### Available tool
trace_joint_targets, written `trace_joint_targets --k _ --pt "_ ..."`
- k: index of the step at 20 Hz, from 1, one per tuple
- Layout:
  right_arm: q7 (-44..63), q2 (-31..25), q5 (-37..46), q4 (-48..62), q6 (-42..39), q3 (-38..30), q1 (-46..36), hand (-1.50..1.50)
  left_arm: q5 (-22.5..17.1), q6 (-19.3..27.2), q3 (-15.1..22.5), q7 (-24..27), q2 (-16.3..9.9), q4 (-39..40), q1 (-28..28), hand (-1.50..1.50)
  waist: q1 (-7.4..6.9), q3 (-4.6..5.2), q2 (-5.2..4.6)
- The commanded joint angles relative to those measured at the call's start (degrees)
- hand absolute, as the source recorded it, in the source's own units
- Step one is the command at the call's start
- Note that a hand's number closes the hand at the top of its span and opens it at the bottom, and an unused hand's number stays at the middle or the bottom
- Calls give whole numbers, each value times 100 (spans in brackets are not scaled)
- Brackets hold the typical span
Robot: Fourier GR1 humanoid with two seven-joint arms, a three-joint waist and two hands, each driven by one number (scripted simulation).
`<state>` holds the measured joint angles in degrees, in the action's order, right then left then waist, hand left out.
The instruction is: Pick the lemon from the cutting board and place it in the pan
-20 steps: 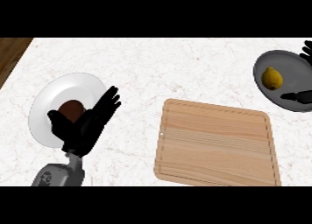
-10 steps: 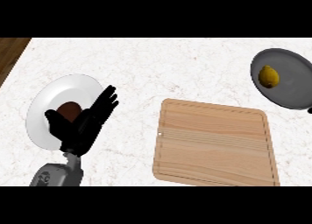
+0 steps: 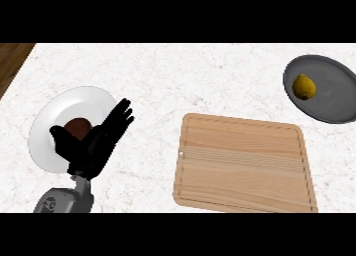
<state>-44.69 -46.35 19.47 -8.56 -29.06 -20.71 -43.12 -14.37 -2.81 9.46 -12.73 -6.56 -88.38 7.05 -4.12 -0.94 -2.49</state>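
Right hand gone from view, lemon (image 3: 305, 87) in pan (image 3: 342, 100), long axis roughly up-down, left hand (image 3: 92, 145) spread.

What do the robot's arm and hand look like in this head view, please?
Only the left arm shows: a grey, rounded forearm with a small dark marking on its casing, ending in a matte black hand with slender black fingers and a thumb. No cables or sleeves are visible.

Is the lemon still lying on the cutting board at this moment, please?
No, the lemon lies inside the grey pan at the upper right, apart from the wooden cutting board, which has nothing on it.
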Motion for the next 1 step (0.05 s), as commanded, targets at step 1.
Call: trace_joint_targets --k 1 --pt "-769 -94 -41 -55 -1070 16 137 -150 71 121 63 -5 126 55 10 0 41 3 13"
